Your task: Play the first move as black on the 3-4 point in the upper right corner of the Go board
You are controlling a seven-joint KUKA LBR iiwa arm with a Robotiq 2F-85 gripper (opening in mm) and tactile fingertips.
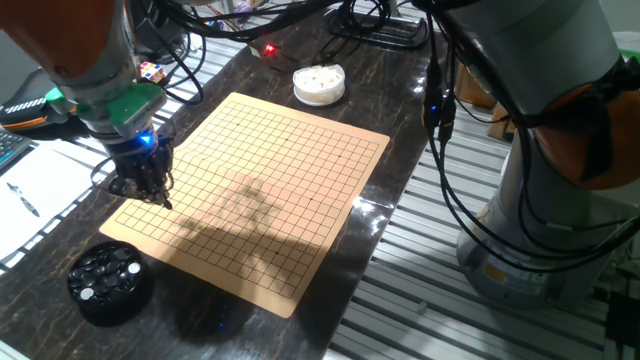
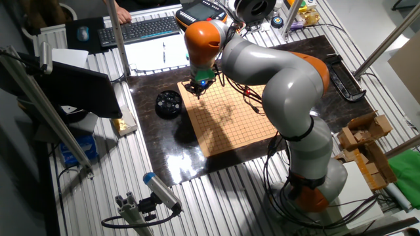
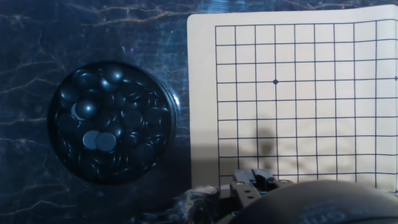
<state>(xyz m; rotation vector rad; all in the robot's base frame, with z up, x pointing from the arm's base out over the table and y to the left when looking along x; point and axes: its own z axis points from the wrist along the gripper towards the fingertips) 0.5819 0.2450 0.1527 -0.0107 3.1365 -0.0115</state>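
The tan Go board [image 1: 270, 190] [image 2: 230, 118] [image 3: 298, 93] lies on the dark table with no stones on its grid. Black stones [image 3: 112, 121] fill a round black bowl [image 1: 110, 280] [image 2: 168, 103] just off the board's near-left corner. My gripper [image 1: 160, 195] [image 2: 197, 92] [image 3: 252, 177] hangs low over the board's left edge, beside that bowl. In the hand view its fingertips stand close together, shut, and I see no stone between them. The gripper and arm throw a broad, blurry shadow on the grid.
A white bowl of white stones [image 1: 320, 83] stands beyond the board's far edge. Cables [image 1: 440, 120] hang over the table's right side beside a grey robot base [image 1: 540, 200]. Paper and a pen [image 1: 25, 195] lie left of the table.
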